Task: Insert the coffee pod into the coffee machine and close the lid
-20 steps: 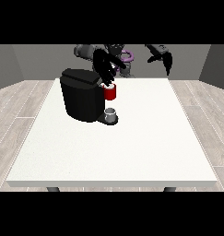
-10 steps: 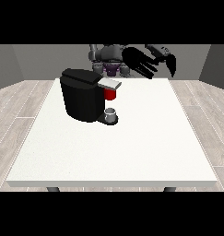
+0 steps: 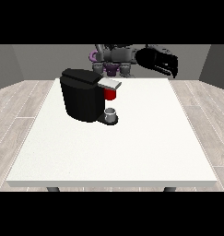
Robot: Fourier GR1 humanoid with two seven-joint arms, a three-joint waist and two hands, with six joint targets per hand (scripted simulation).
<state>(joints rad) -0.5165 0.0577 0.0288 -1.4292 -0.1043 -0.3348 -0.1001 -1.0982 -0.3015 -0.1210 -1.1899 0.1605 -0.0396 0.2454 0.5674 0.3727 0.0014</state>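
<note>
Raised and drawn back toward the robot, the hand at the view's right [image 3: 158,62] now hangs above the table's far edge, well apart from the coffee machine; longer ago it was over the machine's top. Near to far: the white table [image 3: 132,152], then a grey thing [image 3: 111,114] on the machine's base, which I cannot tell for the pod. Above it sit a red thing at the machine [image 3: 110,94] and the grey lid [image 3: 109,83] of the coffee machine [image 3: 82,96], lying flat. Whether the hand's fingers are curled or relaxed I cannot tell. The task looks near its end.

Black coffee machine [image 3: 85,94] upper-left-center on white table [image 3: 132,147], red thing at the machine [image 3: 110,94] under grey lid [image 3: 109,83]; hand at the view's right [image 3: 158,61] raised, top right.
</note>
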